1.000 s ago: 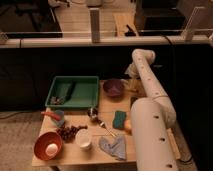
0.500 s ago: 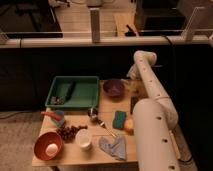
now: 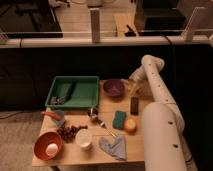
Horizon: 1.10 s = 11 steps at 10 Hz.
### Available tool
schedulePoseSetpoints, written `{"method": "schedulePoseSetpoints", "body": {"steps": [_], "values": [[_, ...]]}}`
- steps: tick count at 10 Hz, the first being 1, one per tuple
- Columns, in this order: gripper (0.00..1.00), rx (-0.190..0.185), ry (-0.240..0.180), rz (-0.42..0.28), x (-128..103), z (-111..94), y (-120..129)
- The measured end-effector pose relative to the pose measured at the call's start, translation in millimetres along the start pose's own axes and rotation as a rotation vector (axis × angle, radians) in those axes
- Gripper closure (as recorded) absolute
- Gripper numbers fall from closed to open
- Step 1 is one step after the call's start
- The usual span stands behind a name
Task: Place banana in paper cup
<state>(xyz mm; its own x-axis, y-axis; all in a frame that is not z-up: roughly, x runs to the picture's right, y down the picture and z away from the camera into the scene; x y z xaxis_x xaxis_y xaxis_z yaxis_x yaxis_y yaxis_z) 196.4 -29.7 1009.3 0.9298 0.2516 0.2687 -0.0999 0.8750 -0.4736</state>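
Currently the arm reaches over the table's back right corner, and the gripper [image 3: 132,85] sits low, just beside the right rim of the purple bowl [image 3: 113,88]. I cannot tell whether it is open or closed on anything. A pale yellow shape at the gripper reads as the banana [image 3: 135,91], lying on the table close to the bowl. I cannot tell if the two are touching.

The paper cup [image 3: 84,138] stands upright near the front edge, well apart from the gripper, with its mouth facing up to receive the fruit. It is hemmed in by a bunch of grapes [image 3: 70,132] just to its left, the orange bowl [image 3: 47,145] beyond them, and a blue cloth [image 3: 113,146] to its right.

Between the banana and the cup lie a black block [image 3: 134,105], a green sponge [image 3: 119,119], a round orange fruit [image 3: 130,125] and a metal utensil [image 3: 98,118]. The green tray [image 3: 74,92] and a blue-teal cup [image 3: 58,118] keep to the left.

Judgement: this is the pick stage and nothing has been delivered yet. The carry probably needs height to pass over the clutter in the middle. The cup is narrow, so the banana likely has to go in end first.
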Motion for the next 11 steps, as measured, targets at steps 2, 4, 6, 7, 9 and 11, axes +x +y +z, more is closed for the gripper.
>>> {"method": "schedulePoseSetpoints", "body": {"steps": [2, 4, 6, 7, 9, 11], "values": [[0.20, 0.003, -0.031, 0.038, 5, 4, 0], [0.20, 0.012, -0.036, 0.037, 8, 10, 0], [0.33, 0.010, -0.037, 0.028, 6, 19, 1], [0.42, 0.007, -0.039, 0.027, 6, 21, 1], [0.64, -0.015, -0.039, 0.021, 4, 26, 4], [0.83, -0.026, -0.036, 0.013, 0, 29, 4]]}}
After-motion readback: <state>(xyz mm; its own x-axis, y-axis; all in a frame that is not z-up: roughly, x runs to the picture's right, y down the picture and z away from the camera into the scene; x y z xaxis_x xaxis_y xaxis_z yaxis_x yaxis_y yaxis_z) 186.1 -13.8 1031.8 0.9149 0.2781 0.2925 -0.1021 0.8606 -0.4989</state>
